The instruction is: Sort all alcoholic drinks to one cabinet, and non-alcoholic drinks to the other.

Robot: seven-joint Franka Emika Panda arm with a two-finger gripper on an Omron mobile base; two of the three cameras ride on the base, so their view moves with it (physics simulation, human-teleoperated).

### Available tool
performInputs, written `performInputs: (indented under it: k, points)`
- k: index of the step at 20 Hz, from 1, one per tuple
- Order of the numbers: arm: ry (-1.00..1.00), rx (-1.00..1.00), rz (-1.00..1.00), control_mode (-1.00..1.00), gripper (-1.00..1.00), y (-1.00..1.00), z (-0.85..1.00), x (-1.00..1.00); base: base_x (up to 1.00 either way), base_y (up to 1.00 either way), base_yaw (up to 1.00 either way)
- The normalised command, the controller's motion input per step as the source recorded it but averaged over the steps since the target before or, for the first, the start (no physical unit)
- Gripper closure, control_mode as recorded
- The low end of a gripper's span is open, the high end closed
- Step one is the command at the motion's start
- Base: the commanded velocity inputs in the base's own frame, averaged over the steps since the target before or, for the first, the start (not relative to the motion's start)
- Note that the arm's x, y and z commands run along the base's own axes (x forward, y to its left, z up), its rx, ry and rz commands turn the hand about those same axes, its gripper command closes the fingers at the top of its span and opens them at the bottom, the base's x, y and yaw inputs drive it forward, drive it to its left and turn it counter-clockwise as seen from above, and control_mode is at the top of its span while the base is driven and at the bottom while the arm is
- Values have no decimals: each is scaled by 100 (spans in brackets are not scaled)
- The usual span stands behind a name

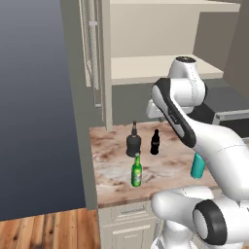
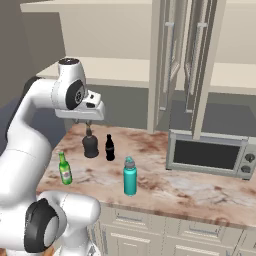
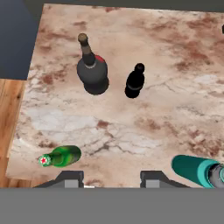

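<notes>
Marble counter (image 2: 165, 180) bears four upright bottles, necks up; empty hand (image 2: 88, 121) hovers, fingers parted.

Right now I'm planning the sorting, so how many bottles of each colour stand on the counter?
Black: 2, squat bottle and cola bottle
Green: 1, beer bottle
Teal: 1, capped bottle
Total: 4

You see a glossy white arm (image 1: 214, 141) built from rounded, tube-like segments. Dark grey bands mark its joints, and a round white disc caps the big joint low down. A small dark cap tops the upper elbow. The tool (image 3: 111, 179) ends in two small dark grey fingertips (image 3: 70, 178).
</notes>
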Motion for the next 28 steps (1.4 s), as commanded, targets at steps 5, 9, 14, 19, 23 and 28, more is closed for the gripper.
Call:
performInputs:
  k: [5,9,14,19,23,28]
  points:
    - [-5,0,1,-100,-100,7,-17,-53,0,0,0]
    - [-16,0,11,-100,-100,35,-57,-99,0,0,0]
    - [-15,0,14,-100,-100,53,-61,-99,0,0,0]
    - [-8,0,9,-100,-100,50,-62,-55,0,0,0]
    - [-8,0,1,-100,-100,12,-50,18,0,0,0]
    - [-4,0,0,-100,-100,0,-37,39,0,0,0]
